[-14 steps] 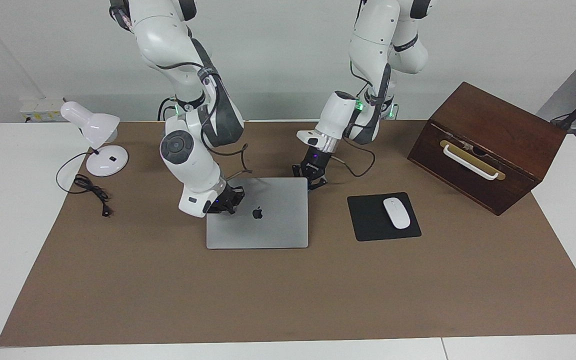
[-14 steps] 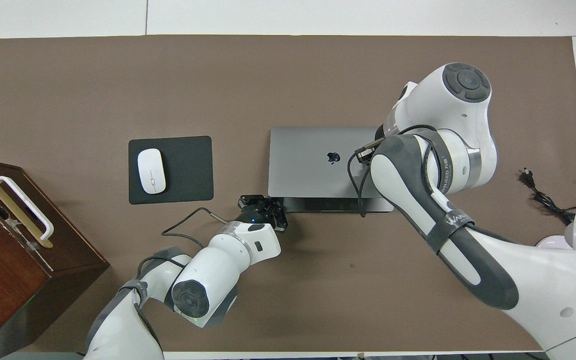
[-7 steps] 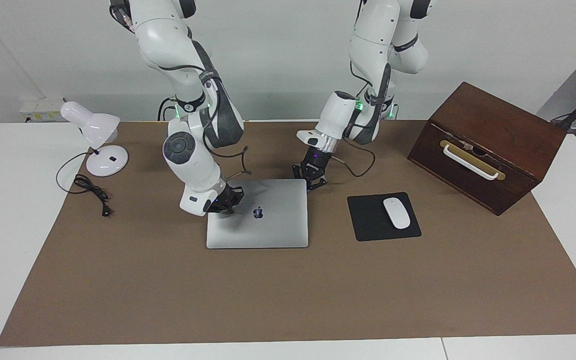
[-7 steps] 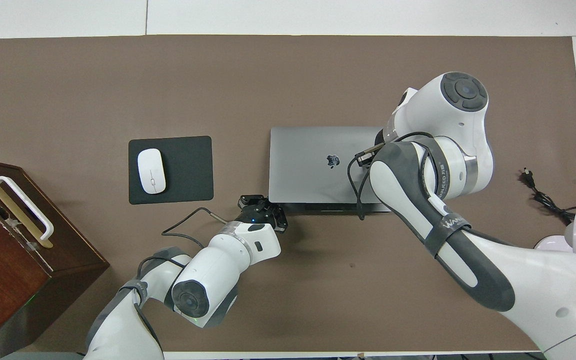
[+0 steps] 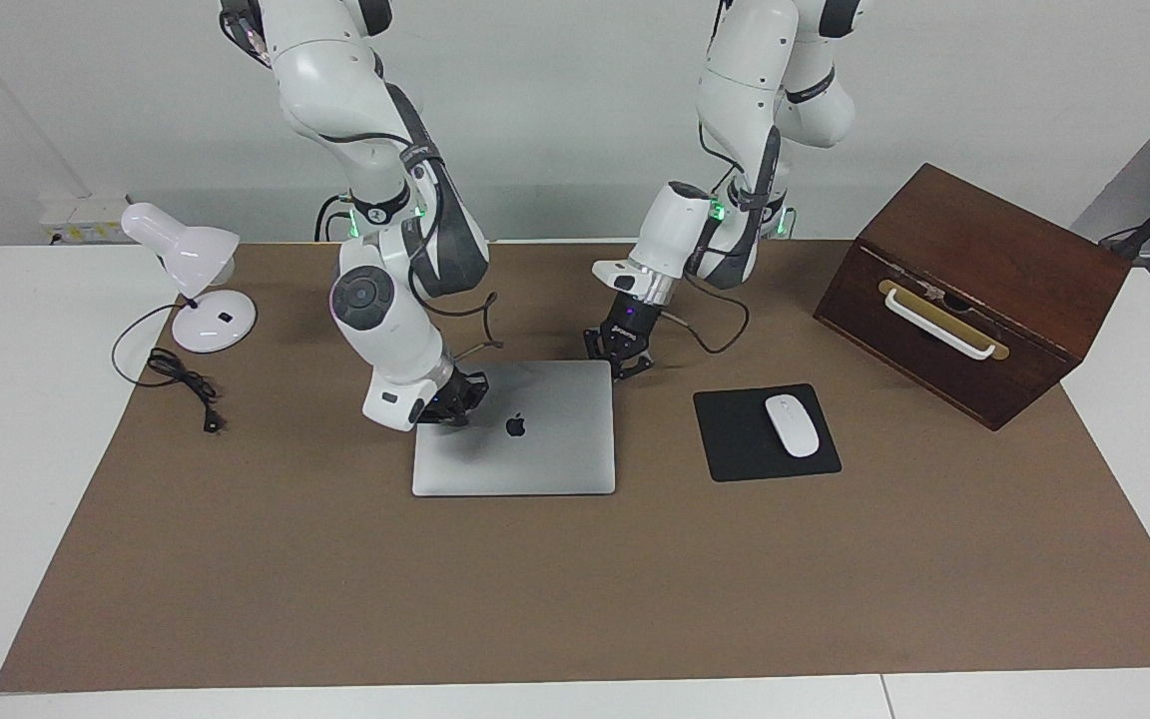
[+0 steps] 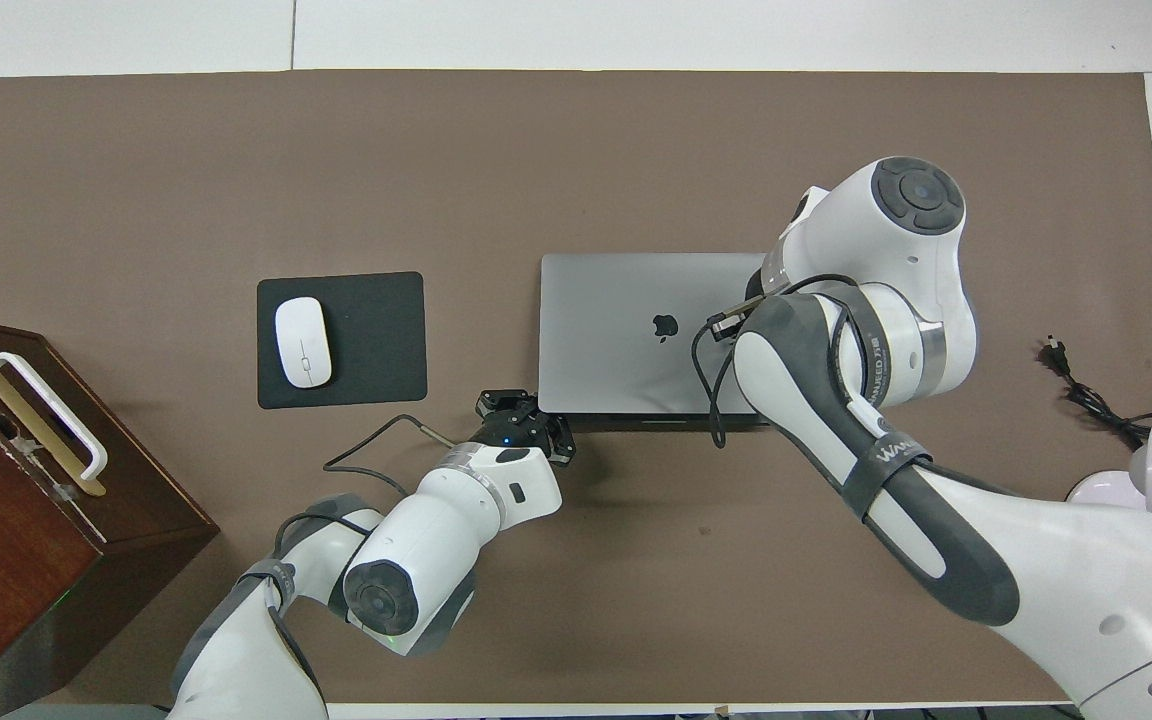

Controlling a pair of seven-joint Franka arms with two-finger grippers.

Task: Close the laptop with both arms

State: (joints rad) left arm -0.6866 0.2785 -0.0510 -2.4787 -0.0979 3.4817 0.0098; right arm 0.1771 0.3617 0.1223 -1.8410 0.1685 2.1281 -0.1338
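The silver-grey laptop (image 5: 535, 459) lies on the brown mat, its lid with the dark apple logo almost flat. In the overhead view the laptop (image 6: 616, 320) shows only a thin dark strip of its base along the edge nearest the robots. My right gripper (image 5: 450, 399) rests on the lid's corner nearest the robots, toward the right arm's end. Its own arm hides it in the overhead view. My left gripper (image 5: 623, 361) sits at the laptop's other near corner, low by the mat, and also shows in the overhead view (image 6: 526, 420).
A black mouse pad (image 5: 735, 444) with a white mouse (image 5: 792, 425) lies beside the laptop toward the left arm's end. A brown wooden box (image 5: 974, 290) with a white handle stands past it. A white desk lamp (image 5: 198, 270) and its cable (image 5: 186, 384) are at the right arm's end.
The lid has dropped lower and flatter, and less of the base shows. The right arm's gripper has dipped a little. The left arm has not moved.
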